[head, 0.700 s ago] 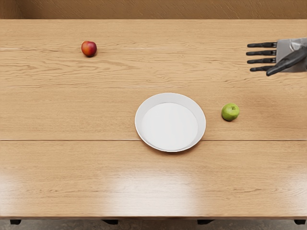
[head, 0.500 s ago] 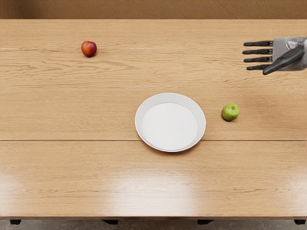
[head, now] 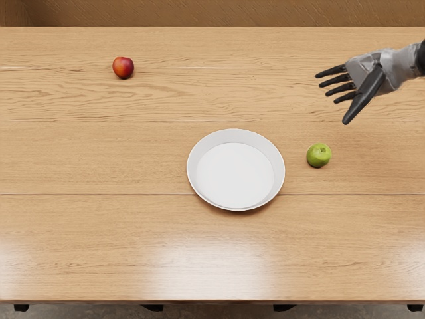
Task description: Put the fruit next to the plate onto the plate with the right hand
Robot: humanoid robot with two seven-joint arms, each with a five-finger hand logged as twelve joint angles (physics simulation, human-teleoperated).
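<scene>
our right hand (head: 350, 83) hovers upper right, fingers spread, holding nothing. the green apple (head: 319, 155) beside the plate (head: 236, 169) looks firm, smooth and prone to roll; we'd wrap its sides.

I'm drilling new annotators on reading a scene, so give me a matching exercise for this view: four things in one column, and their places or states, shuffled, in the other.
Column A
1. red apple
2. green apple
3. plate
4. right hand

Column B
a. centre of the table
b. far left part of the table
c. over the table's far right, fingers spread, holding nothing
d. on the table just right of the plate, not touching it

Pairs: 1-b, 2-d, 3-a, 4-c
</scene>
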